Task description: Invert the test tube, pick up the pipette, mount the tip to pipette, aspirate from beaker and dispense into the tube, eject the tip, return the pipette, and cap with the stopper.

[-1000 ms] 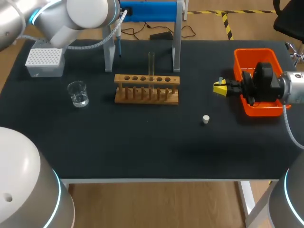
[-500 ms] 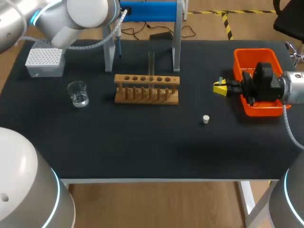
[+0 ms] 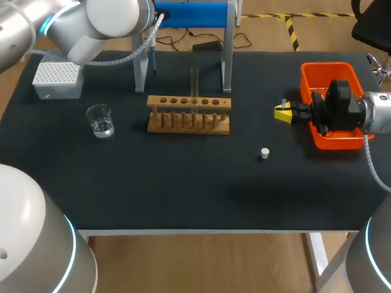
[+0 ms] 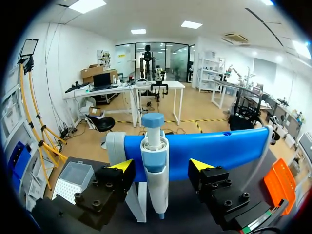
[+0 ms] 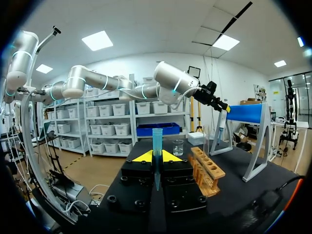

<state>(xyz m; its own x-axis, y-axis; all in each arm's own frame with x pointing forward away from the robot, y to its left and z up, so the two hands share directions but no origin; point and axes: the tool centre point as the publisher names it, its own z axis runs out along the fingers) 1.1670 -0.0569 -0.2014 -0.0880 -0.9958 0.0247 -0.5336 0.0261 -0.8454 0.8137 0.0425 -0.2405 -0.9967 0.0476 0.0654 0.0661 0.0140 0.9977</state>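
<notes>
Left gripper [image 4: 162, 165]: fingers partly open, astride pipette [image 4: 155, 170], no contact visible. Pipette hangs on blue stand [image 4: 219, 151] at table rear.

Right gripper [image 3: 283, 113]: fingers closed on pipette tip [image 5: 156, 141], tip held upright; gripper sits just beside orange bin [image 3: 324, 70].

Test tube [image 3: 194, 82]: upright in wooden rack [image 3: 189, 115], table centre.

Beaker [image 3: 100, 120]: beside rack, on left-arm side, near tip box [image 3: 57, 79].

Stopper [image 3: 264, 153]: loose on table, between rack and bin, nearer front edge.
</notes>
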